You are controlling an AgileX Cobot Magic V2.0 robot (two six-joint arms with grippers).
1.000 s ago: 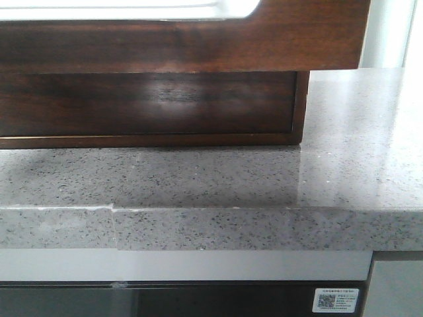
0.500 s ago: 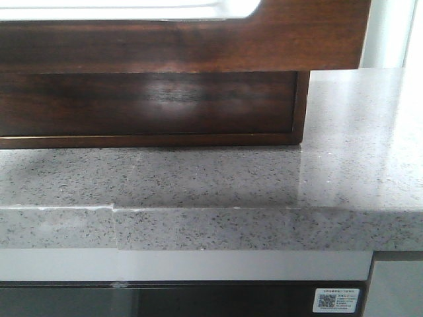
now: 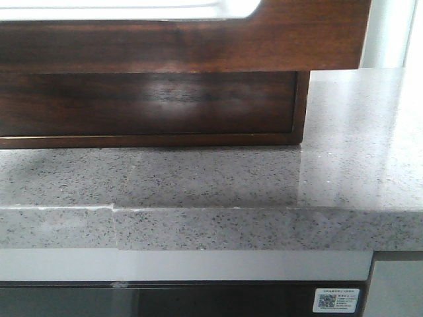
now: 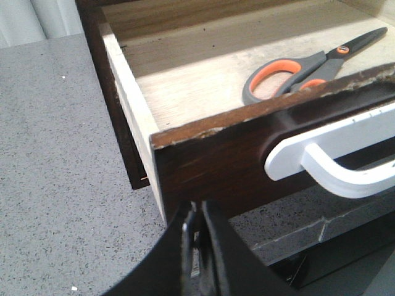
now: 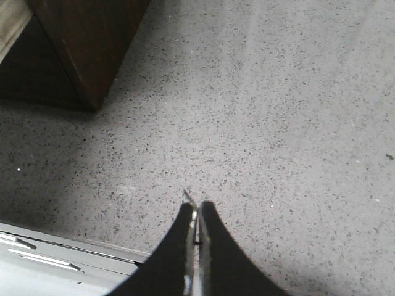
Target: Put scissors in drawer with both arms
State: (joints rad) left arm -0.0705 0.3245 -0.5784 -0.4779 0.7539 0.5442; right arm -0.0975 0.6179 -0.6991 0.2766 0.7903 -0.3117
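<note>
The dark reddish-brown glossy wood drawer [image 4: 210, 166] stands pulled open over the speckled grey stone tabletop [image 4: 62, 154], its front carrying a white curved plastic handle [image 4: 333, 160] set in a round-cornered cutout. The grey-bladed scissors with orange-lined grey handles [image 4: 308, 65] lie flat on the pale wood drawer floor, toward 1 o'clock in the left wrist view, just behind the front panel, blades pointing right, roughly along it. The left tool [image 4: 196, 228] hangs just outside the drawer front near its corner, black fingers pressed together, holding nothing. The right tool [image 5: 196, 222] points down over bare tabletop, fingers likewise closed together and empty, with a corner of the dark wood cabinet [image 5: 92, 43] at 11 o'clock. In the front view the drawer front [image 3: 198, 46] overhangs the tabletop edge [image 3: 198, 228]; neither arm shows there.
</note>
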